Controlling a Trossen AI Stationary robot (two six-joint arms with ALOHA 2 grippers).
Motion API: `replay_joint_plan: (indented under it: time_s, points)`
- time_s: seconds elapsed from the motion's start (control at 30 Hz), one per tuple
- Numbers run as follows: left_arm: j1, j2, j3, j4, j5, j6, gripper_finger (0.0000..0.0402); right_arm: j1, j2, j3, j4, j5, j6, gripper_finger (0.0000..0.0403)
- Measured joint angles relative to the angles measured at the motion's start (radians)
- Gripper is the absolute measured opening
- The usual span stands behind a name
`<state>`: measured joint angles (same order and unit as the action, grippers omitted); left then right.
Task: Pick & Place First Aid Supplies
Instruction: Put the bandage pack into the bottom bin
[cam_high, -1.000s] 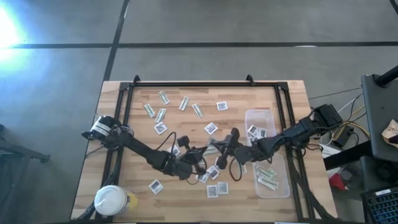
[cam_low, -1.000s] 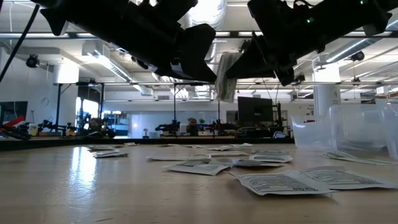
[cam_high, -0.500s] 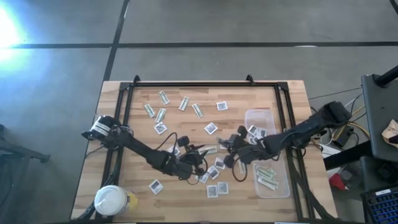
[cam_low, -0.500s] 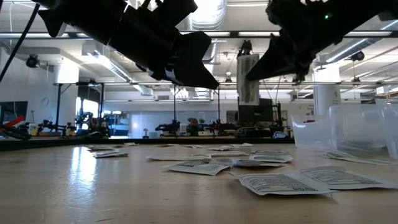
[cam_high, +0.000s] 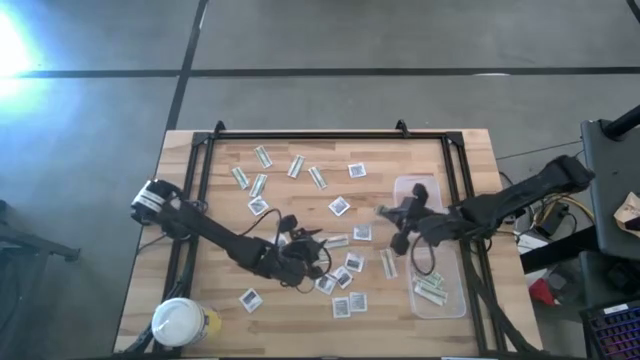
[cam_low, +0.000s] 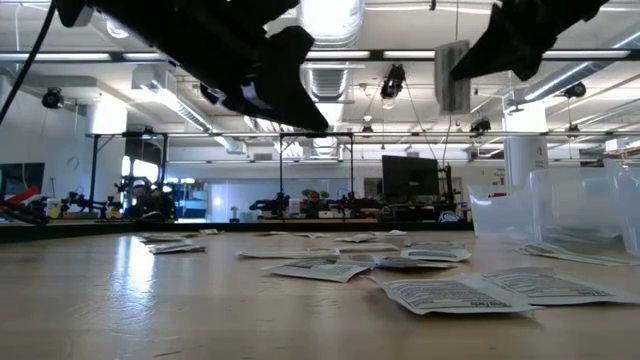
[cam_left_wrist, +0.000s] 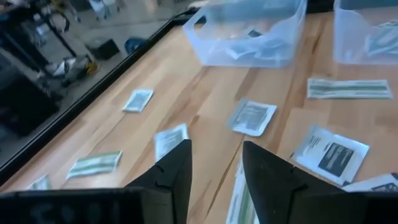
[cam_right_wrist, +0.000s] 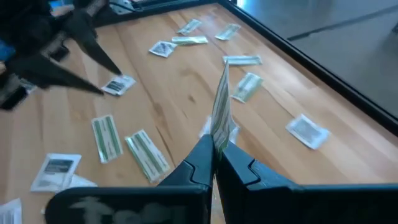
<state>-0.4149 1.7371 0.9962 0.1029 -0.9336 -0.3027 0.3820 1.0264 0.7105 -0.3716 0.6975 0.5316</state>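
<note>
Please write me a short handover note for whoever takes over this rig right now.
Right gripper: shut on a narrow strip packet, held above the table beside the clear tubs.
Left gripper: open, empty, well above the scattered packets mid-table.
Done: some strips lie in the near tub, a few square packets in the far tub.
Left: drop the held strip, then clear the many packets on the table.

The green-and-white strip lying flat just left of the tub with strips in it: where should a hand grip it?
Come straight down on the strip and pinch across its narrow width at mid-length. It lies flat on the table, clear of the tub and neighbouring packets, so there is room along both long edges.
</note>
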Motion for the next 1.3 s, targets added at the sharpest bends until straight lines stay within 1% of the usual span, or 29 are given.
replay_joint_plan:
  time_s: [0.17, 0.27, 0.43, 0.6, 0.8, 0.97, 1.17, 1.3]
  points:
    - [0.004, -0.092, 0.0, -0.188, 0.012, -0.122, 0.0135, -0.006, -0.134, 0.0, -0.2, -0.002, 0.101, 0.0008]
    - [0.008, -0.146, -0.002, -0.282, 0.036, -0.164, 0.0136, -0.006, -0.196, 0.0, -0.313, -0.002, 0.176, 0.0008]
    - [0.016, -0.239, -0.002, -0.394, 0.067, -0.167, 0.0135, -0.013, -0.266, 0.0, -0.46, -0.031, 0.277, 0.0008]
    - [0.038, -0.335, -0.003, -0.476, 0.143, -0.17, 0.0132, -0.017, -0.289, 0.0, -0.555, -0.073, 0.358, 0.0008]
    - [0.06, -0.391, -0.003, -0.495, 0.193, -0.17, 0.0124, -0.018, -0.277, -0.001, -0.614, -0.16, 0.42, 0.0008]
    - [0.062, -0.392, -0.03, -0.485, 0.193, -0.171, 0.012, -0.019, -0.253, -0.001, -0.623, -0.183, 0.438, 0.0008]
    - [0.062, -0.391, -0.093, -0.468, 0.22, -0.239, 0.0119, -0.019, -0.213, -0.001, -0.622, -0.228, 0.444, 0.0008]
    - [0.062, -0.391, -0.131, -0.407, 0.248, -0.247, 0.0119, -0.019, -0.18, -0.002, -0.623, -0.23, 0.461, 0.0009]
